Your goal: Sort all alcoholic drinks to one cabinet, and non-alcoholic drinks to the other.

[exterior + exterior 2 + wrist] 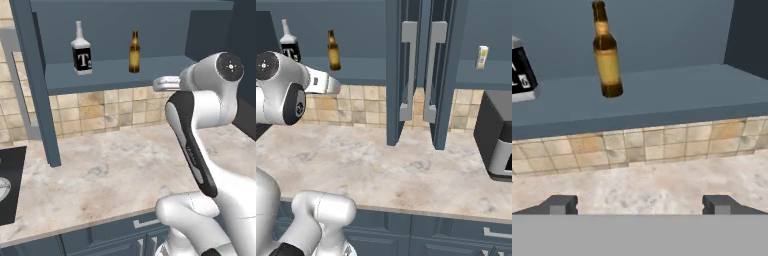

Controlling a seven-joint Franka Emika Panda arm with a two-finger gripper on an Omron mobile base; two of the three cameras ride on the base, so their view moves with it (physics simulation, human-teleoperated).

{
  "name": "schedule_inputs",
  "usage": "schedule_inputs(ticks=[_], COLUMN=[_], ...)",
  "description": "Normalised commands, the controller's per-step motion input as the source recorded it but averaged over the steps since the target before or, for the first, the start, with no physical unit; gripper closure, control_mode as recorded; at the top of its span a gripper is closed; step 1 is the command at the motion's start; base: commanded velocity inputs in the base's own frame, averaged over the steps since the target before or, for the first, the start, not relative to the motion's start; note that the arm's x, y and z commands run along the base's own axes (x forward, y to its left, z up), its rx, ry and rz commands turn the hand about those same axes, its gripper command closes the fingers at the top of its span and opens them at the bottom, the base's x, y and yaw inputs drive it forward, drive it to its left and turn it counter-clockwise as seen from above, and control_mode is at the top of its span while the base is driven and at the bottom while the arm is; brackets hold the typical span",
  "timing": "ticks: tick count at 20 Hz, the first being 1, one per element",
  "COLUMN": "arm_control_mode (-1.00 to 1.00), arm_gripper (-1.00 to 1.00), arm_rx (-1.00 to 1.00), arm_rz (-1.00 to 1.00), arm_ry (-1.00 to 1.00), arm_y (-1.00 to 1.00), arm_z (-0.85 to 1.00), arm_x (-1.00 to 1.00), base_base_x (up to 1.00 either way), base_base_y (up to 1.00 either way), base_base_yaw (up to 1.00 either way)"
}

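On the cabinet shelf: one liquor bottle, one beer bottle.

The flat slate-blue inner shelf of the left wall cabinet carries two bottles, both upright and well apart: a clear square-shouldered liquor bottle with a black label and white "T" to the left, and a slim brown glass beer bottle to the right. The shelf of the right wall cabinet carries one upright pale cream-white carton with a yellowish label.
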Motion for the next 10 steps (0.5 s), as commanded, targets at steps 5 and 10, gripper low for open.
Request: schedule_inputs(ticks=[5, 10], arm_control_mode=[-1.00, -1.00], arm_gripper=[-1.00, -1.00], arm_rx=[-0.03, 0.02], arm_rz=[-0.07, 0.00], arm_ry=[0.40, 0.29], arm_y=[-0.09, 0.00], arm_z=[-0.75, -0.22], arm_x=[-0.83, 0.00], base_base_x=[0.00, 0.00], base_base_y=[0.00, 0.00], base_base_yaw=[0.00, 0.00])
